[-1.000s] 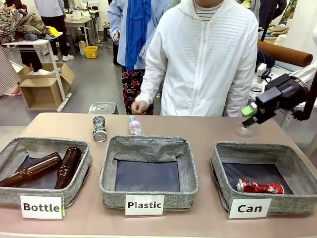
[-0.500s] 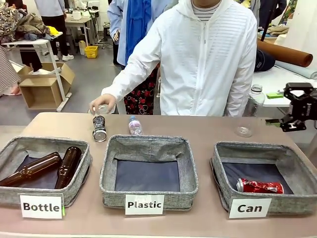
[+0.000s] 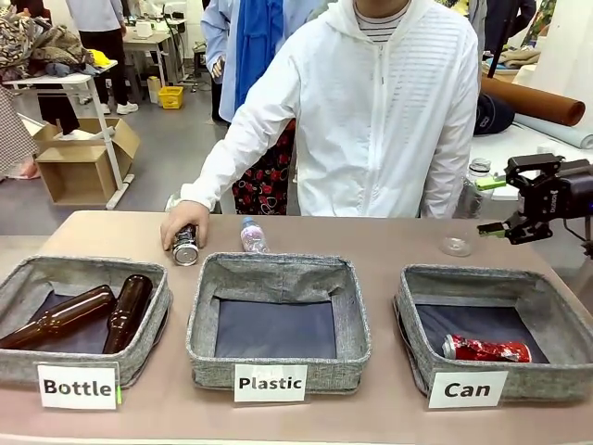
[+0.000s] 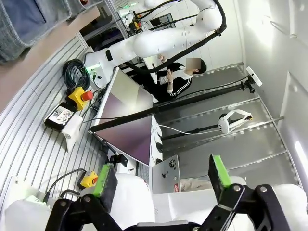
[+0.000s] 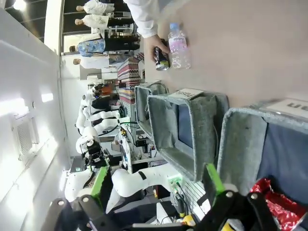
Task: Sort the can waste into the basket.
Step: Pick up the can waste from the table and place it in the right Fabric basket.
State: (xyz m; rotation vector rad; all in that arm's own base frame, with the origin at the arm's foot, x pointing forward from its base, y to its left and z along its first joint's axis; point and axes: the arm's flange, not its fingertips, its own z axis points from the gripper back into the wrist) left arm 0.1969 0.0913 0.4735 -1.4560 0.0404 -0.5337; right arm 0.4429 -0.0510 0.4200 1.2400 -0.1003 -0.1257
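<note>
- Red can [image 3: 486, 349], dented, lies on its side on the dark floor of the Can basket [image 3: 414, 306], at the front right of your table [image 3: 389, 246].
- Silver can [image 3: 186, 250] lies on the table at the far left, behind the gap between the Bottle basket [image 3: 83, 269] and the Plastic basket [image 3: 278, 267], well apart from the Can basket.
- A person in a white jacket [image 3: 389, 111] stands at the far side, and one hand [image 3: 183, 221] is laid over the silver can's far end.
- A small plastic bottle [image 3: 252, 236] lies just beside the silver can, on its right as you look across.
- Your right gripper [image 3: 493, 206] hangs in the air past the far right corner of the Can basket. Its fingers are spread wide with nothing between them, and they touch neither can.
- From the right wrist you see the red can close below, and the hand on the silver can farther off.
- Your left gripper [image 4: 162, 175] points away from the table toward the lab behind it, green pads spread apart and empty.
- Two brown bottles [image 3: 93, 313] lie side by side in the Bottle basket. The Plastic basket shows a bare floor.
</note>
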